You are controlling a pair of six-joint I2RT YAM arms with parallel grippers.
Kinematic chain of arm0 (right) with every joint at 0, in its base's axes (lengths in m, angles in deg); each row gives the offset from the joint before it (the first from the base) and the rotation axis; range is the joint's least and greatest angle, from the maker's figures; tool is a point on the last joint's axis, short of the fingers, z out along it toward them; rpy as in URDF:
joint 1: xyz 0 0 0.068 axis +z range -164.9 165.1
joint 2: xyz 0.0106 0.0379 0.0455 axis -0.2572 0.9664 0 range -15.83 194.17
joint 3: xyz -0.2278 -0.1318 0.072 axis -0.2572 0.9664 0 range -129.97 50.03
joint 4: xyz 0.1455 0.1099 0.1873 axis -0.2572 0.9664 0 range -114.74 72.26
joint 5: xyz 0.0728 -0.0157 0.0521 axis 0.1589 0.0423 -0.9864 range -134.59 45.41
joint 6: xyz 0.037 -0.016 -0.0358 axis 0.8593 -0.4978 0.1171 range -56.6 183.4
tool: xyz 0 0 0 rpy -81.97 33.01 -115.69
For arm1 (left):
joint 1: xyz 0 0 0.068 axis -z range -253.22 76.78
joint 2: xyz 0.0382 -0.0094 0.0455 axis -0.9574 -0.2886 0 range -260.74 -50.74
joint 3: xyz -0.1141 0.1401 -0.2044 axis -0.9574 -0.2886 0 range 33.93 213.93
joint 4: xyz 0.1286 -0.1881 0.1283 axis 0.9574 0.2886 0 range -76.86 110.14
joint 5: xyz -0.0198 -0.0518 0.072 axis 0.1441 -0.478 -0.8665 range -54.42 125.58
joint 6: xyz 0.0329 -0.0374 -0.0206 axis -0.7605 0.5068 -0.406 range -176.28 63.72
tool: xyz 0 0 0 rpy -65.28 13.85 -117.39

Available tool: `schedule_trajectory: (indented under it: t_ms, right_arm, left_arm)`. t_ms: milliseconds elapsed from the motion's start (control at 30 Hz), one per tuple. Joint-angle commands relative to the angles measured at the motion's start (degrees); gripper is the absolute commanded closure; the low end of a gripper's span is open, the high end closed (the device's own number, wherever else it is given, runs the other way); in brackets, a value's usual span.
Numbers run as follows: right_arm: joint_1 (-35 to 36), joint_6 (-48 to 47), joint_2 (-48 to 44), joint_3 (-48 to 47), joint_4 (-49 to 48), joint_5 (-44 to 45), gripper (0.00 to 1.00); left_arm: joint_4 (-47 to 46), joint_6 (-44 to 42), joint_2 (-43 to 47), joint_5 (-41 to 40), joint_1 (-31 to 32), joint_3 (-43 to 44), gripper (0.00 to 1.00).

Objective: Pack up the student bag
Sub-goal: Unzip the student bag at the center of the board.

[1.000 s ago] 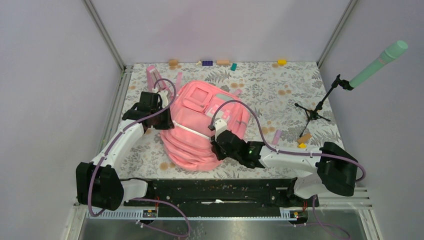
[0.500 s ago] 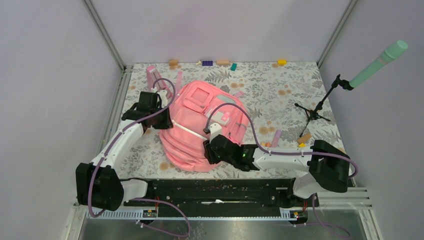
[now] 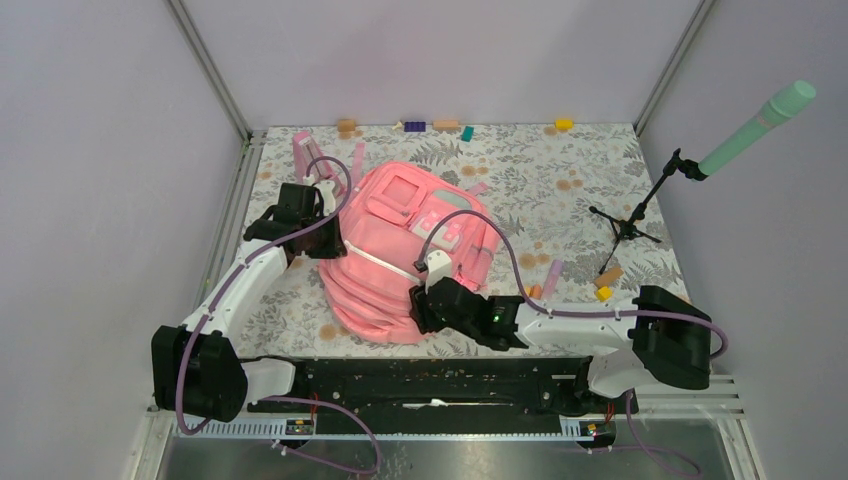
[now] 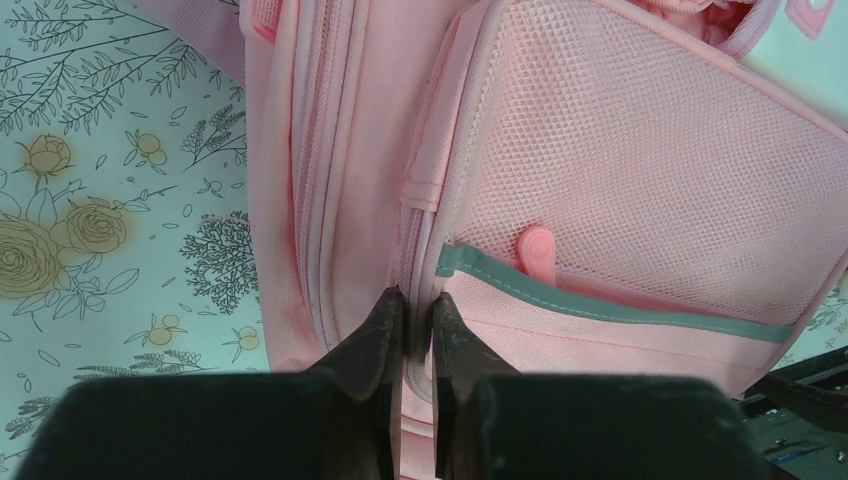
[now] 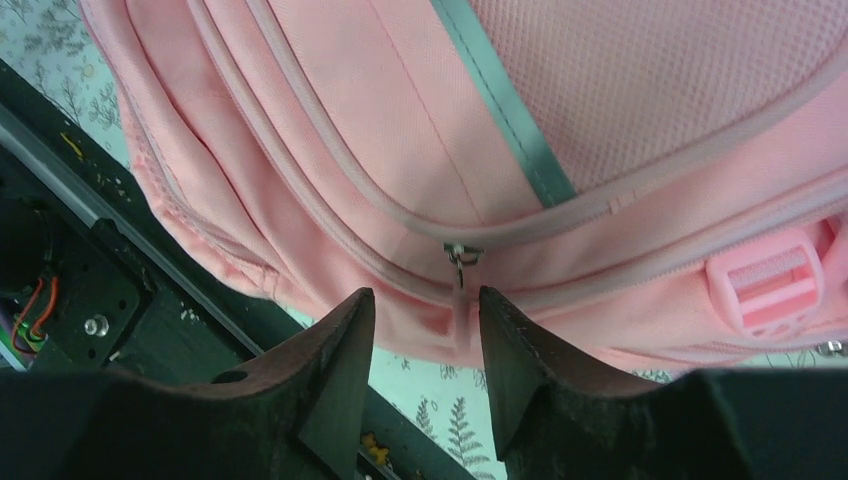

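The left gripper has its fingers drawn together, pinching a seam on the side of the bag, beside a zip line. Just past its fingertips and to their right sits a mesh pocket edged with a grey strip, and a small pink tab pokes out above that strip. To the left of the fingers the flowered tabletop shows bare.

The right gripper has its fingers apart and holds nothing. A small metal zip pull hangs just beyond the gap between them, on a curved zip, and touches neither finger. Farther out to the right of this hand is a pink plastic buckle. On its left the black rail at the table's near edge runs under the bag's bulging side.

From above, the bag lies flat between the two arms, with the left hand on its far left side and the right hand at its near end.
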Motion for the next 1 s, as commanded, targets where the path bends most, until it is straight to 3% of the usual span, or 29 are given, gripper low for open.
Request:
schedule_trajectory:
  t_ms: [0,267,700,967]
  right_arm:
    - [1.45,1.38,-2.62,1.88,4.14,3.54,0.5]
    - [1.66,0.27,-2.59,2.85,2.26,3.51,0.61]
    - [1.66,-3.12,-0.65,-0.26,1.98,3.82,0.64]
    - [1.7,-3.45,-0.34,-0.91,1.85,4.16,0.98]
  left_arm:
    - [-4.33,1.38,1.79,-1.6,-0.15,-0.03,1.0]
    - [-4.33,1.38,1.83,-1.5,-0.13,-0.03,1.0]
    - [-4.32,1.38,1.61,-1.11,-0.13,-0.03,1.0]
    - [-4.36,1.55,1.86,-1.13,-0.07,-0.03,1.0]
